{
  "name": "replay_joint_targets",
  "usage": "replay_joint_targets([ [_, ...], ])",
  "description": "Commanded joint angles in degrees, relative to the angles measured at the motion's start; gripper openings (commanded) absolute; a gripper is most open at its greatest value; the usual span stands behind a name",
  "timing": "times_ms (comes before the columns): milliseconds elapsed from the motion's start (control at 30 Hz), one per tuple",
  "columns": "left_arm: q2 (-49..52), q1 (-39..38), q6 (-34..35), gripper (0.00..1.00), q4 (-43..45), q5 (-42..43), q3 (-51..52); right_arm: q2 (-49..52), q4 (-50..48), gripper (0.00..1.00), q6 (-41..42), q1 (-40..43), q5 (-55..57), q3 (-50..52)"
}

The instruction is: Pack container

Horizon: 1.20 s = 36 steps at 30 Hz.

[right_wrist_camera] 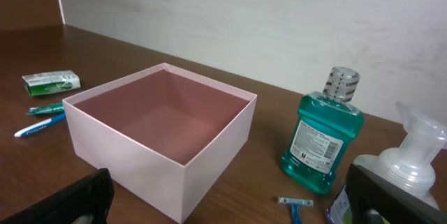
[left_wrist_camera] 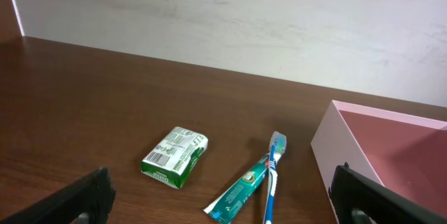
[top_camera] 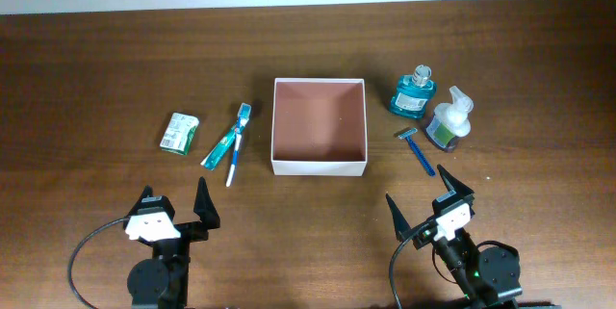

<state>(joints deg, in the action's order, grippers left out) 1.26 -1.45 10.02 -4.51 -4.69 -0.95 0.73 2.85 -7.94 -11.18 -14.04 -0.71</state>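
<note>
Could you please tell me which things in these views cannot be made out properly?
- Right wrist view: the pump bottle is cut off by the right edge, and the razor runs off the bottom edge.
- Left wrist view: the container is cut off by the right edge.
- All views: the print on the green-and-white packet and on the mouthwash bottle is too small to read.
</note>
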Motion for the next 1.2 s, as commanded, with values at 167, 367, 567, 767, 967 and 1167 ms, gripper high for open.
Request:
replay_joint_targets([
  [167,-0.6,0.2,-1.1,0.99,0.1,0.6,0.4,-0.5,-6.7,0.99,1.1,0.3,-4.2,-1.3],
  [367,-0.6,0.2,-1.1,0.99,0.1,0.6,0.4,3.5,1.1,0.99,1.1,0.4,3.1,-12.6],
  [567,-0.6,0.2,-1.1,0.99,0.1,0.6,0.4,19.2,9.5,0.99,-0.5,0.4,13.0,-32.0],
  [767,-0.6,0.2,-1.1,0.99,0.1,0.6,0.4,41.9,22.0,0.99,-1.3,0.4,13.3,-52.5],
  [967,-0.6,0.2,-1.1,0.99,0.1,0.6,0.4,58.9,23.6,0.98,-1.0,0.3,13.2,-62.0],
  [1167,-0.6,0.2,-1.1,0.99,0.1,0.6,0.4,67.9,22.1,0.99,-0.1,0.4,13.2,-62.0],
])
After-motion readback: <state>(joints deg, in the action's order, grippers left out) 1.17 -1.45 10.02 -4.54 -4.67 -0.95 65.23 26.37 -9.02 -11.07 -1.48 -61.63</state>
